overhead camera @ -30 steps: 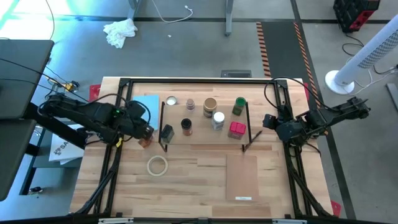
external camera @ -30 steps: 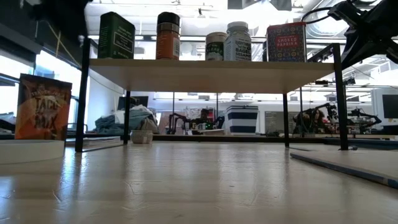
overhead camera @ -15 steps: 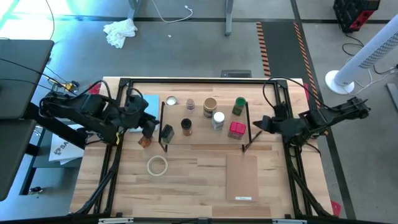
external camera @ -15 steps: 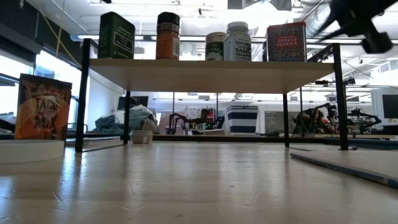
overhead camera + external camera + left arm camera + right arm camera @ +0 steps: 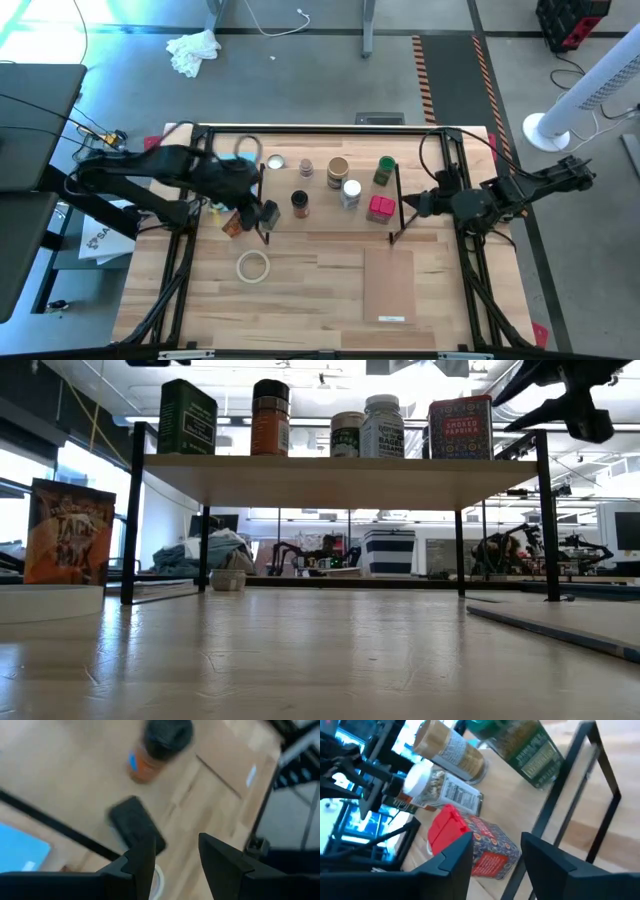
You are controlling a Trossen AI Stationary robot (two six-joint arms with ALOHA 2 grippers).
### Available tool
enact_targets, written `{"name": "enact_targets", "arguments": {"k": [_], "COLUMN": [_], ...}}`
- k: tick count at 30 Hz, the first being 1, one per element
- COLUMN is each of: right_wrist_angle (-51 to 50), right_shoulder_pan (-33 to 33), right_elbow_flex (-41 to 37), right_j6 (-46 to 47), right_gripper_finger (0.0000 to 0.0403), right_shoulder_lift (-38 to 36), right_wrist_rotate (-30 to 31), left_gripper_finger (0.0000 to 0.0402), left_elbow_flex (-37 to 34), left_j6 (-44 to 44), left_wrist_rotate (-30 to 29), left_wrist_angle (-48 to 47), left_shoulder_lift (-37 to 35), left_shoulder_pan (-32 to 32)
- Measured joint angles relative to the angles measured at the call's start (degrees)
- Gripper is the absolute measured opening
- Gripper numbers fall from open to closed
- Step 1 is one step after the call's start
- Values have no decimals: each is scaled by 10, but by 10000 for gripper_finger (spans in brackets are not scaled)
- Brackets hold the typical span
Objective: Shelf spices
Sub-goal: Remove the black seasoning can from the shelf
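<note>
Left end effector (image 5: 262, 196) shifts right over shelf (image 5: 325, 222), open, empty; overshoot risks toppling orange jar (image 5: 299, 203).

Several spices (image 5: 349, 192) stand on the shelf (image 5: 325, 215); tape ring (image 5: 253, 266) before it.

A white tape ring (image 5: 253, 266) lies flat on the wooden table (image 5: 310, 300); a thin pale board (image 5: 389, 286) lies to its right, well apart; a light-blue pad (image 5: 238, 149) shows at the table's far left part; on the grey floor beyond, a crumpled white cloth (image 5: 193, 50); a white fan (image 5: 590, 95) stands at the right.
</note>
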Motion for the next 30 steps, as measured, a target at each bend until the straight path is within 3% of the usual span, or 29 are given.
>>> {"name": "enact_targets", "arguments": {"k": [3, 9, 13, 30], "right_wrist_angle": [-31, -141, -188, -197], "right_shoulder_pan": [0, 0, 0, 0], "right_elbow_flex": [23, 71, 92, 103], "right_j6": [-31, -51, -51, -61], "right_gripper_finger": [165, 165, 165, 165], "right_shoulder_lift": [-1, -1, -1, -1], "right_wrist_rotate": [11, 51, 63, 83], "left_gripper_finger": [148, 148, 148, 148], "left_elbow_flex": [24, 58, 59, 60], "left_j6": [9, -6, -21, -68], "left_wrist_rotate": [6, -63, -47, -67], "left_wrist_angle": [-3, -89, -100, -101], "left_shoulder_lift": [23, 43, 65, 115], "left_shoulder_pan": [0, 0, 0, -1]}}
